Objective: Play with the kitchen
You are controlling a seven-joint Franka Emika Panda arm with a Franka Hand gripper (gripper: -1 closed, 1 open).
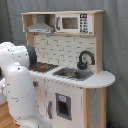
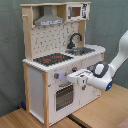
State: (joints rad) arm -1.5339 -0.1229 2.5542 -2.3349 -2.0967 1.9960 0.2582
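In the first exterior view, the kitchen [image 1: 70, 65] is filling the centre and right of the frame, with the hood [image 1: 41, 27] and microwave [image 1: 72, 23] along the top, the hob [image 1: 44, 66] and sink [image 1: 74, 74] mid-frame, the faucet [image 1: 85, 59] standing behind the sink, and a cabinet door [image 1: 62, 106] low down. The arm [image 1: 17, 85] is bulking across the left edge and hiding the cabinet's left front; the gripper itself is lying out of sight here.

In the second exterior view, the kitchen is standing in the left and centre on a wooden table [image 2: 100, 112]. The arm is reaching in from the right edge, and the gripper [image 2: 72, 79] is pointing toward the cabinet front just under the counter lip, above the oven door [image 2: 64, 96] and beside the knobs [image 2: 56, 76]. Whether its fingers are open or closed cannot be told, and nothing is seen in its hold.

The risk, as I judge it, is the wrist driving straight into the front panel or catching under the overhanging counter, shoving the light cabinet back. Room is lying open to the lower right over the bare table; the counter edge above and the panel ahead are the tight limits.
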